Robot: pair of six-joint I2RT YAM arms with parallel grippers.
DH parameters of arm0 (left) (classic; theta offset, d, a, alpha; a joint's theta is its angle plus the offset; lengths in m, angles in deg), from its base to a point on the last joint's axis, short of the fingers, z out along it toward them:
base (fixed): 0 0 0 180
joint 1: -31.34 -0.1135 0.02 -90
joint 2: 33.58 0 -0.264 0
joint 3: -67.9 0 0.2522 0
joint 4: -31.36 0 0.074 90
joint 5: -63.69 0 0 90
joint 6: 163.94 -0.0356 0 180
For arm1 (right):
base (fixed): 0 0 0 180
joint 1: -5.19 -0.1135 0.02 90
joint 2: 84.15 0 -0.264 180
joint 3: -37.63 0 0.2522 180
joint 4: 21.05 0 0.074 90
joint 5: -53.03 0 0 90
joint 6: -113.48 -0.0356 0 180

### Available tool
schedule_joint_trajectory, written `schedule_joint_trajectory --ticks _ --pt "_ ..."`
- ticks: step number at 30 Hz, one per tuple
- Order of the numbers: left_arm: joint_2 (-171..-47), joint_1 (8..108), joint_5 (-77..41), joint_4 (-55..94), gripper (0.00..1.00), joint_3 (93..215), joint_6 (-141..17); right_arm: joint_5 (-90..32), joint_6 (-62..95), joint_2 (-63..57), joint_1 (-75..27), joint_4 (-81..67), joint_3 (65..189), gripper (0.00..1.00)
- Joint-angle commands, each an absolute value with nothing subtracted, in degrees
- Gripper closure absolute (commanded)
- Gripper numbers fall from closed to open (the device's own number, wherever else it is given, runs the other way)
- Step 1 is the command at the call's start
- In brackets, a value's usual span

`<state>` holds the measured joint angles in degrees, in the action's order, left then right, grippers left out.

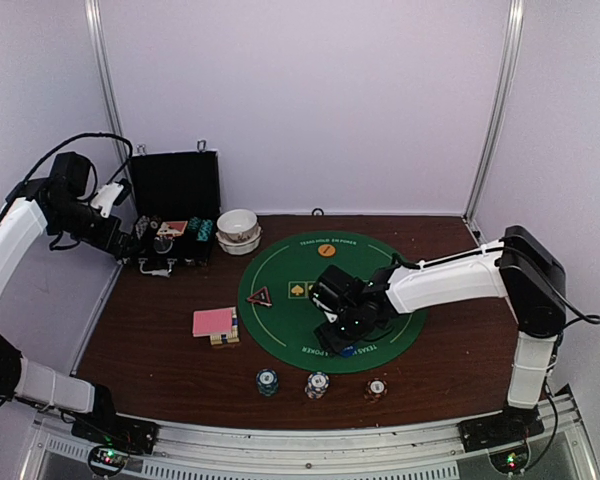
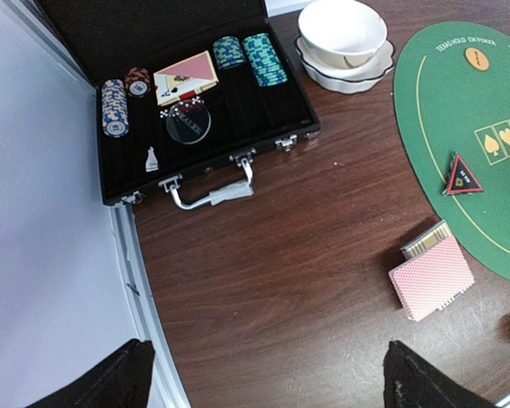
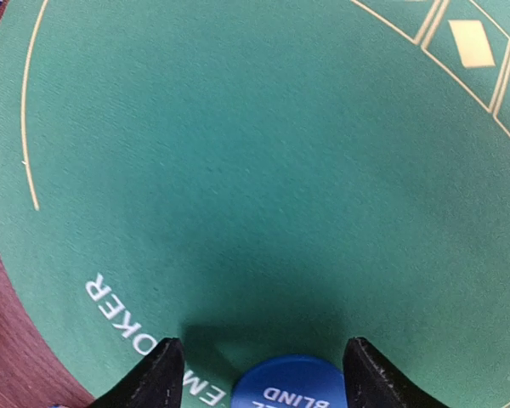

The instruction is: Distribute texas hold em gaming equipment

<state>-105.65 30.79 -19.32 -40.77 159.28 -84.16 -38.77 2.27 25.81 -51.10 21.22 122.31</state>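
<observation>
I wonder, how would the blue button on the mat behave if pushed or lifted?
The blue button lies flat, so it probably won't roll. Its thin edge may be hard to pinch, and the mat looks felted, likely resisting sliding.

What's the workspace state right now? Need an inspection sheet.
Surface: brown table with the green felt mat lying flat on it.
Job's things: pink-backed cards stacked left of the mat; teal chips, white chips and brown chips in a row near the front edge; red-triangle button, orange button and blue button on the mat.
Clutter: black case open, chips and cards inside; white bowls stacked beside it.
Tools: left tool open, empty; right tool open, straddling the blue button.
Cables: black cable looped over the left arm.
Surroundings: white walls, metal frame posts.
</observation>
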Motion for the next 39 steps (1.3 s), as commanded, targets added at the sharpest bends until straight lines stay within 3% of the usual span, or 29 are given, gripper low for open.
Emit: schedule_joint_trajectory --ticks 1,13,29,31,39 --pt "-105.72 30.38 -19.93 -40.88 0.02 160.33 -85.35 -41.74 1.10 23.12 -51.58 21.78 119.77 0.36" --pt "-104.71 30.38 -17.84 -40.94 0.02 159.96 -85.53 -43.82 0.20 20.96 -51.38 22.34 114.18 0.57" --pt "-104.07 30.38 -15.70 -41.21 0.03 158.94 -86.20 -49.34 0.98 14.40 -46.40 26.90 107.25 0.59" --pt "-104.01 30.38 -15.63 -41.20 0.03 158.83 -86.37 -49.55 0.98 13.94 -46.07 26.98 107.08 0.57" --pt "-103.98 30.38 -15.72 -41.20 0.02 159.00 -86.85 -47.43 1.18 10.45 -46.32 30.61 110.92 0.26"
